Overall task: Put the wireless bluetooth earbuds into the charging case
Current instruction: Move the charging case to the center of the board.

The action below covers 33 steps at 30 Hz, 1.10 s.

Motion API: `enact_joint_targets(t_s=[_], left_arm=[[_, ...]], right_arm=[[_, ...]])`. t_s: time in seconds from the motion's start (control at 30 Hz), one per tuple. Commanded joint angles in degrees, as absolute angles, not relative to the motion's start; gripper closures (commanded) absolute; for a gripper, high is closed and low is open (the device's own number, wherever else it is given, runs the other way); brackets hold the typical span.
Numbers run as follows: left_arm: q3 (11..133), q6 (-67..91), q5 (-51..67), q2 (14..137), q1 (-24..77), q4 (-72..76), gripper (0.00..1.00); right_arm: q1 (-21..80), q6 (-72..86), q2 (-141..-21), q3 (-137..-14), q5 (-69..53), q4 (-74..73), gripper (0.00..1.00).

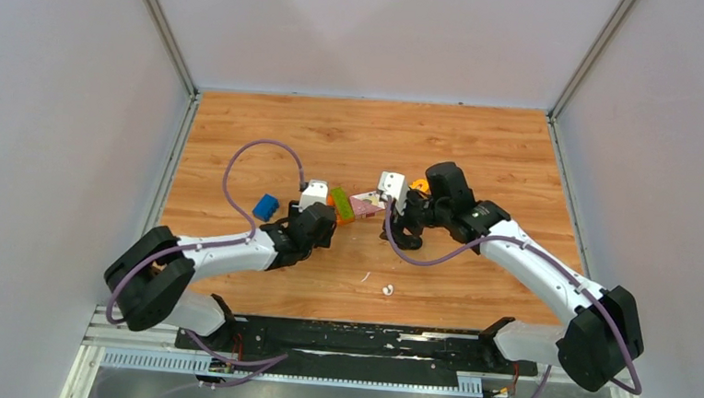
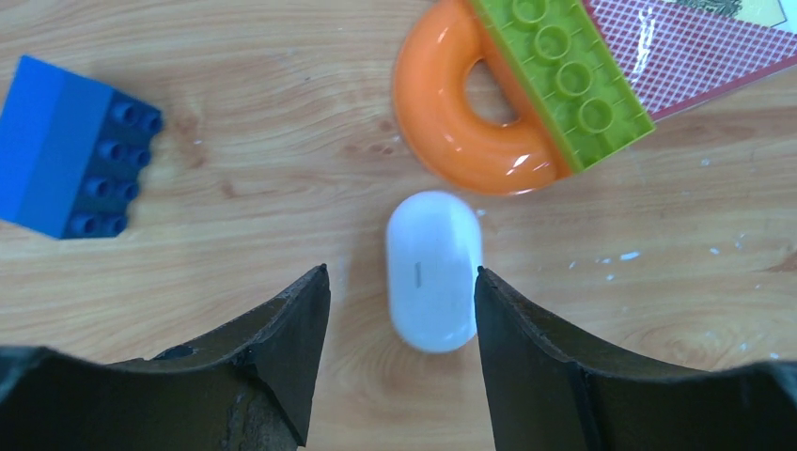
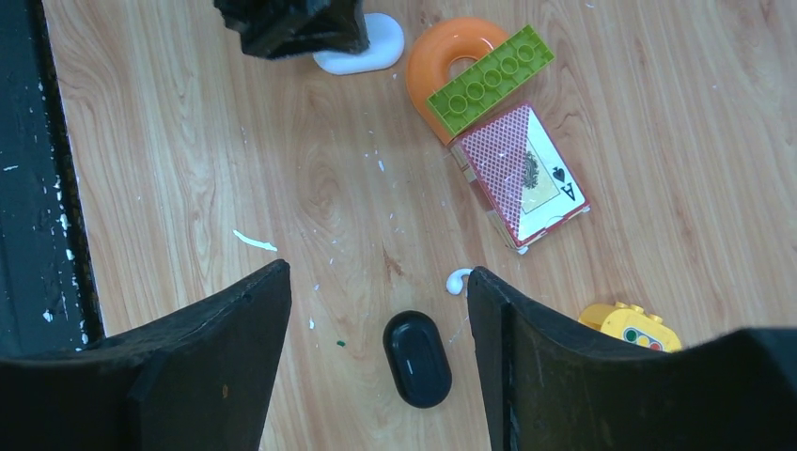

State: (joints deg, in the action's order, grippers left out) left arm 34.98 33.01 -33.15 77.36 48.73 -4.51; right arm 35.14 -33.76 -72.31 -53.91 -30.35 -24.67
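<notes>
The left tool (image 2: 400, 273) stands open over the wooden desk (image 2: 235, 216), with a glossy white oval charging case (image 2: 434, 271) lying shut between its fingers. The case lies lower than the finger on the right of the left wrist view, not touching it. A clear gap separates it from the other finger, so nothing is clamped. Just beyond the case lies an orange plastic ring (image 2: 442, 122), with a lime-green studded brick (image 2: 562, 80) laid across it and red-backed playing cards (image 2: 695, 47) next to the brick. A blue studded block (image 2: 75, 150) rests well apart on the other side.

The right tool (image 3: 376, 271) is also spread wide and grips nothing. A black oval charging case (image 3: 417, 358) lies shut on the desk between its fingers, touching neither. A tiny glossy white earbud (image 3: 458, 279) lies on the desk just beyond the black case, right beside one fingertip and outside any case. A yellow toy block (image 3: 630, 327) shows past that finger. In the top view a second white earbud (image 1: 386, 290) lies on bare wood between the two arms, nearer their bases and well apart from both tools.
</notes>
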Motion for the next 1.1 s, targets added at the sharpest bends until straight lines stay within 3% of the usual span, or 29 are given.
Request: enact_joint_targets(t_s=[0.0,0.3,0.5,0.6,0.83,1.07], left_arm=[[38.70,35.82,-30.93,82.95,48.43,-0.26,0.35],[42.65,38.87,-25.91,89.18,48.34,-1.43,0.37],[37.77,43.54,-22.43,83.38,50.36,-0.36,0.55],[34.99,47.17,-21.50,81.04,52.26,-0.26,0.59],[26.47,64.60,-26.20,75.82,60.23,11.44,0.58],[35.91,60.99,-24.64,86.34,63.09,9.59,0.43]], right_arm=[[35.03,-34.94,-69.46,-53.10,-29.97,-23.38,0.31],[34.91,-35.19,-67.53,-52.35,-30.58,-23.38,0.31],[34.82,-35.33,-66.90,-52.17,-30.58,-23.38,0.31],[34.84,-35.27,-66.27,-52.21,-30.17,-23.25,0.31],[34.24,-33.96,-65.70,-52.12,-26.94,-21.98,0.32],[33.87,-33.24,-66.46,-52.46,-26.88,-22.38,0.32]])
